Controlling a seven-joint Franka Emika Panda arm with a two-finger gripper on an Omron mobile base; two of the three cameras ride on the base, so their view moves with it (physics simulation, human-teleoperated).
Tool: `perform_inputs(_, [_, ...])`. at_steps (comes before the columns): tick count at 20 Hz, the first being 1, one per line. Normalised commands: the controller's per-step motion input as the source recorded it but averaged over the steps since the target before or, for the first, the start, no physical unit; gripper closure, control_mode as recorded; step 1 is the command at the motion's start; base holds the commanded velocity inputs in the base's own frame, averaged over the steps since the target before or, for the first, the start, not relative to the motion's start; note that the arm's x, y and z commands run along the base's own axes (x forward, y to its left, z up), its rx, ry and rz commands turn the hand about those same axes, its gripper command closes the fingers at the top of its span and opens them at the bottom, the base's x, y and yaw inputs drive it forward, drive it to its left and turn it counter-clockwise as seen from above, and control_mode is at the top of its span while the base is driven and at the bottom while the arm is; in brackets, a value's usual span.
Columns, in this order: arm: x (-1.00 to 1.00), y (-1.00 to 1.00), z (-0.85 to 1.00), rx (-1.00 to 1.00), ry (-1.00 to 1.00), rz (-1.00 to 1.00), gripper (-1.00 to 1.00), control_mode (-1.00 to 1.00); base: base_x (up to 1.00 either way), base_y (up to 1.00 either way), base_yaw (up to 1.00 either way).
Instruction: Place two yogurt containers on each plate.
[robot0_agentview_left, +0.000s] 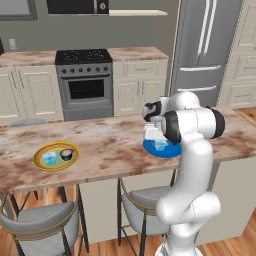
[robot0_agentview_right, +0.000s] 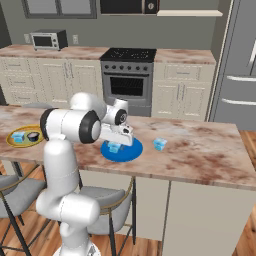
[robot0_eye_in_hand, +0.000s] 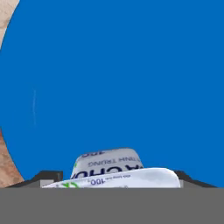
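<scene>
Hand view, glossy round blue plate (robot0_eye_in_hand: 131, 78), printed tapered yogurt cup (robot0_eye_in_hand: 109, 164)

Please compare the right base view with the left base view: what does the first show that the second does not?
Right base view: a loose yogurt cup standing on the island counter beside the blue plate, apart from it, and a toaster oven.
Left base view: a pale cabinet right of the fridge.
Both: the yellow plate holding a pale-blue cup and a dark cup, the blue plate holding one cup, the stove.
</scene>
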Motion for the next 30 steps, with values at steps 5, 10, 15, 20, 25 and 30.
perform_inputs(5, [0.00, -0.09, 0.00, 0.00, 0.01, 0.00, -1.00, -1.00, 0.00, 0.00, 0.00])
perform_inputs(10, [0.00, 0.01, 0.09, 0.00, 0.00, -0.06, -1.00, -1.00, 0.00, 0.00, 0.00])
perform_inputs(15, [0.00, 0.12, 0.21, 0.00, 0.00, -0.07, -1.00, -1.00, 0.00, 0.00, 0.00])
perform_inputs(20, [-0.05, 0.01, 0.38, 0.00, 0.00, 0.00, -1.00, -1.00, 0.00, 0.00, 0.00])
perform_inputs(25, [-0.16, -0.12, 0.55, 0.00, -0.06, -0.01, -1.00, -1.00, 0.00, 0.00, 0.00])
perform_inputs(30, [-0.08, -0.29, 0.39, 0.00, -0.08, 0.00, -1.00, -1.00, 0.00, 0.00, 0.00])
